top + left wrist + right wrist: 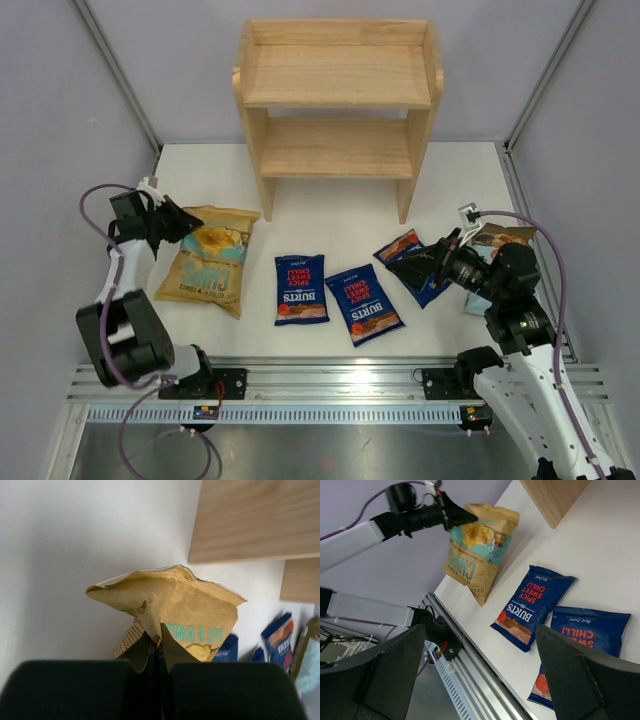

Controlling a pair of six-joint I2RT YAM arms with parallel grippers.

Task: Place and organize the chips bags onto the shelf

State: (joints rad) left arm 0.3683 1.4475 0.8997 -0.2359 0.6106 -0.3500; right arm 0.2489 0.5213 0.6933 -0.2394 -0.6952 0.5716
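0 bags are on the shelf (338, 160); all 5 await placing. Left gripper (188, 223) is clamped on the tan bag (210, 262) at its top corner, left of the shelf; right gripper (425, 262) stands wide open, empty.

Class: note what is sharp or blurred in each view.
Top external: evenly lit, sharp, light wooden shelf included. Left wrist: left gripper a dark blur, tan crinkly chips bag clearer. Right wrist: right gripper blurred, dark blue Burts bag sharp.
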